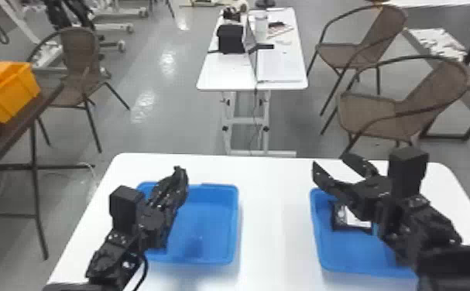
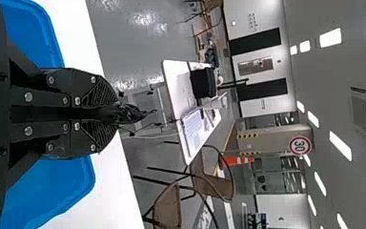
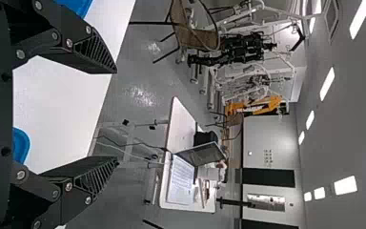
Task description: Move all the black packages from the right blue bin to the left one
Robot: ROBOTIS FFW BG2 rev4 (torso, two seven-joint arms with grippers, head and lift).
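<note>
- I saw the black package (image 1: 337, 221) in the right blue bin (image 1: 316, 236), nearer me than the fingertips of my right gripper (image 1: 329, 159), spread apart.
- My left gripper (image 1: 180, 170) was pressed together.
- My right gripper partly hid the package's right side.

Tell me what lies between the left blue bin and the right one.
The head view shows just a stretch of white tabletop between the left blue bin and the right blue bin.
</note>
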